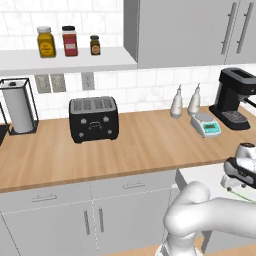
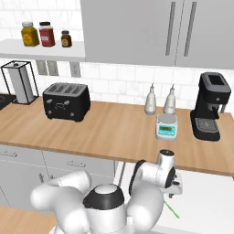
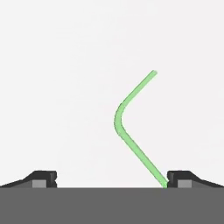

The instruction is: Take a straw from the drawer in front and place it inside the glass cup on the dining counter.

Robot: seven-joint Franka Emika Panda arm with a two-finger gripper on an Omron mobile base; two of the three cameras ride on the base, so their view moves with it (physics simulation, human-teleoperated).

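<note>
One bent green straw (image 3: 131, 118) lies on the pale floor of the open drawer (image 2: 205, 201), beneath the gripper (image 3: 112, 178), its fingers spread wide.

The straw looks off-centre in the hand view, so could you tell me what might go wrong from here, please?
1. The bent green straw lies against the right fingertip rather than midway in the open claw, so closing may nudge it aside instead of pinching it.
2. It is very thin and lies on the pale drawer floor, so the tips may close above it.
3. The bend could snag the drawer on lifting.
</note>
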